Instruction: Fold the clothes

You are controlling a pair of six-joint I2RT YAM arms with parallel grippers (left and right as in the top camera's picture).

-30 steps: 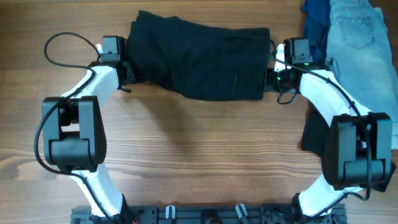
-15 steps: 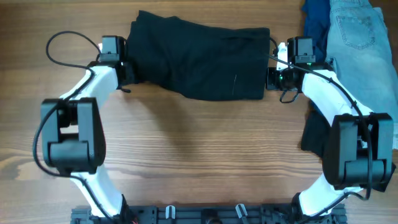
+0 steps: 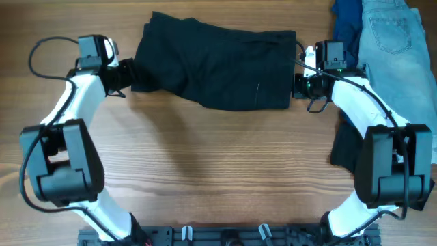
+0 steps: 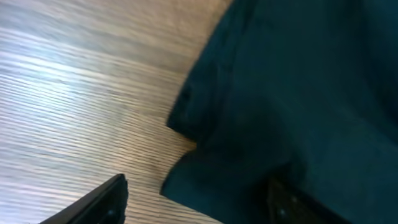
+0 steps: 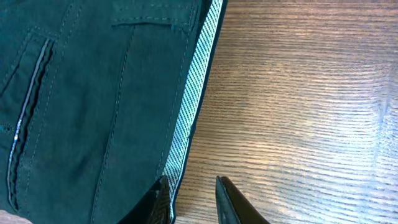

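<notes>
1. Your black shorts [image 3: 218, 65] lie spread flat near the far edge of the worktop [image 3: 205, 164], midway between the two arms.
2. Your left gripper [image 3: 125, 74] sits at the shorts' left edge with its jaws spread wide, gripping nothing; a fabric corner lies between them.
3. Your right gripper [image 3: 299, 85] is at the shorts' right edge, jaws slightly parted, with the pale mesh waistband lining [image 5: 189, 106] running down beside one finger [image 5: 163, 196].
4. Light-blue denim shorts [image 3: 399, 48] and a dark blue garment [image 3: 346, 24] occupy the far right corner.
</notes>
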